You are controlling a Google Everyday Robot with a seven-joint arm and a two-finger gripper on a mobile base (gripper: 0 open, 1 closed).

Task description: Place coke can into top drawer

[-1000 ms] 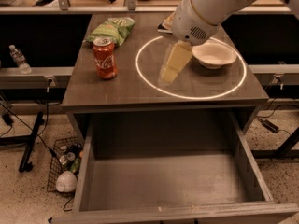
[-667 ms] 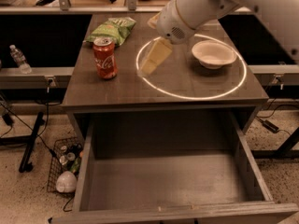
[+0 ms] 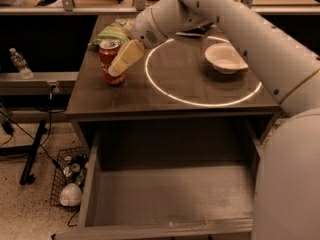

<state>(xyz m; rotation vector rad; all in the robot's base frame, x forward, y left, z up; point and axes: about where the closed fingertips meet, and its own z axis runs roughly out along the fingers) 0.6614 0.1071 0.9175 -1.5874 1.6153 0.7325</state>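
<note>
The coke can [image 3: 106, 52], red with a silver top, stands upright on the left part of the grey table [image 3: 170, 96]. My gripper [image 3: 117, 68] reaches in from the upper right and is right at the can, overlapping its right side and front. The can still rests on the table. The top drawer [image 3: 170, 196] is pulled out below the table's front edge and shows a bare flat bottom and low side walls. My white arm fills the right of the camera view.
A white bowl [image 3: 225, 58] sits on the right of the table inside a bright ring of light. A green chip bag [image 3: 112, 30] lies behind the can. A water bottle [image 3: 21, 64] stands on a ledge at left. A wire basket [image 3: 70, 176] is on the floor.
My gripper has moved left across the table, from near the bowl to the coke can. The can, the bowl and the drawer have not moved.
</note>
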